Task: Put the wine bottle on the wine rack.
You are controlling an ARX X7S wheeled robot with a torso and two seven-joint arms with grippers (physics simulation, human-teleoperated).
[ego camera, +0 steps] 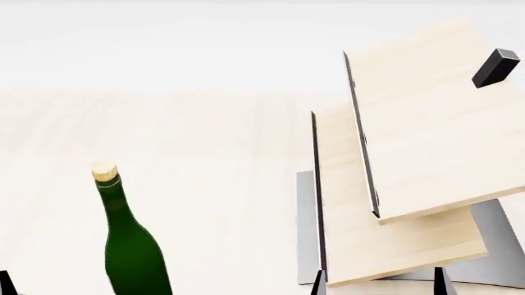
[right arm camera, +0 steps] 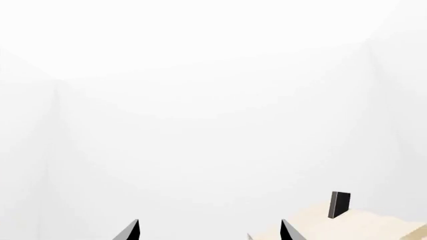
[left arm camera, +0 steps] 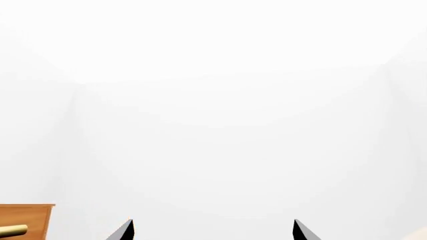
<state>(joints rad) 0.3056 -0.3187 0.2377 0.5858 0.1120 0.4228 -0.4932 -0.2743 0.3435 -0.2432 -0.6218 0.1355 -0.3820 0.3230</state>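
The wine bottle [ego camera: 131, 246] stands upright on the pale wood table at the lower left of the head view, dark green with a tan cork [ego camera: 104, 171]. The wine rack [ego camera: 410, 166], slanted light boards with a black peg [ego camera: 495, 67] on a grey metal base [ego camera: 500, 246], stands at the right. My right gripper [ego camera: 380, 284] is open and empty just in front of the rack's lowest board; its wrist view [right arm camera: 209, 231] shows the rack top [right arm camera: 353, 227] and peg [right arm camera: 340, 205]. My left gripper [left arm camera: 213, 231] is open and empty; one fingertip [ego camera: 7, 283] shows left of the bottle.
A reddish-brown cabinet corner [left arm camera: 30, 217] with a brass handle [left arm camera: 13, 231] shows in the left wrist view. The pale wood table [ego camera: 213, 160] stretches between bottle and rack. White walls lie beyond.
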